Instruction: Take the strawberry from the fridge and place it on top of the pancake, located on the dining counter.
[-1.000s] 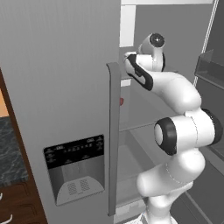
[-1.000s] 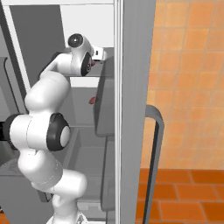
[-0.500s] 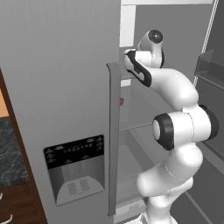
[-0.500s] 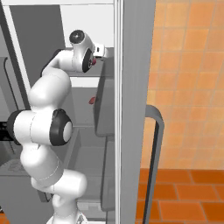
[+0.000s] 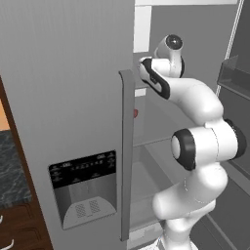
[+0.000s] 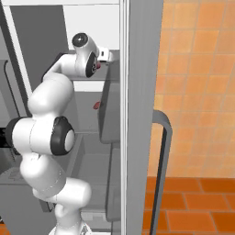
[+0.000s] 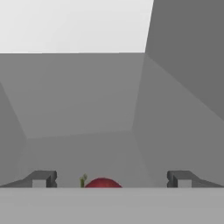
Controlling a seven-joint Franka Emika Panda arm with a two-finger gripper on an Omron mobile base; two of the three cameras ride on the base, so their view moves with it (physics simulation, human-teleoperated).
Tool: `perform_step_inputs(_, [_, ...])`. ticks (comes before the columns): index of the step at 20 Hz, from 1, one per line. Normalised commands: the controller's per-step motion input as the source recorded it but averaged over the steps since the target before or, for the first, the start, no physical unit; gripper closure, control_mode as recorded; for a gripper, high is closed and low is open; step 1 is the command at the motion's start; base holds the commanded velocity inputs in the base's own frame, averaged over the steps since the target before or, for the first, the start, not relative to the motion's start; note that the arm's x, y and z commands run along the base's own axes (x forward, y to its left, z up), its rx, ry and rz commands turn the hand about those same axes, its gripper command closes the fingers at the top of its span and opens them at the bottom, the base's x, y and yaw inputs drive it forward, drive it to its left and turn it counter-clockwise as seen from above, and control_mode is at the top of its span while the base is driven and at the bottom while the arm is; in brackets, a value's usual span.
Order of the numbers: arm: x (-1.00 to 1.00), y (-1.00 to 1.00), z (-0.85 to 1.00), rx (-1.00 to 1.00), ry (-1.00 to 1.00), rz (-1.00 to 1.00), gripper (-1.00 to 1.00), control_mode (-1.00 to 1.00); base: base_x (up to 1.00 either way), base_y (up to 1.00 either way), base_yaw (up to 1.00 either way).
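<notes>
One strawberry shows at the bottom centre of the hand view, a red dome with a small green stem at its left, lying on the grey fridge floor between the two dark fingertips. Another red thing appears as a small red spot at mid-left of the left base view, just past the edge of the door handle, and at centre-left of the right base view, on a shelf inside the fridge.

The gripper stands spread wide, one tip at lower left and one at lower right of the hand view, with the berry in the gap and touching neither tip (it sits slightly left of the midpoint). Nothing is pinched.

The single white arm rises from the lower right of the left base view, bends at a large dark-ringed joint at centre right, then reaches up and left so its wrist sits in the upper middle of the frame, pushed into the open fridge compartment. In the right base view the same arm climbs from the lower left, with the wrist at upper left.

Counted: one strawberry, one gripper with two fingertips, one fridge. The black dispenser panel sits at lower left of the left base view, beside one long vertical handle. Orange tiled wall fills the right side of the right base view.
</notes>
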Motion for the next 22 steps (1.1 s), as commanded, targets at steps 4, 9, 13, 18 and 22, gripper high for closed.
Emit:
perform_step_inputs(4, [0.0, 0.0, -0.19, -0.03, 0.0, 0.0, -1.0, -1.0, 0.0, 0.0, 0.0])
perform_step_inputs(9, [0.0, 0.0, -0.22, -0.01, 0.0, 0.02, 1.0, -1.0, 0.0, 0.0, 0.0])
perform_step_inputs(13, [-0.09, 0.0, -0.22, 0.0, 0.0, 0.02, 1.0, -1.0, 0.0, 0.0, 0.0])
perform_step_inputs(18, [-0.78, 0.0, 0.06, 0.0, -0.12, 0.01, 1.0, -1.0, 0.0, 0.0, 0.0])
perform_step_inputs(22, [-1.0, 0.0, 0.11, 0.0, -0.1, 0.01, 1.0, -1.0, 0.0, 0.0, 0.0])
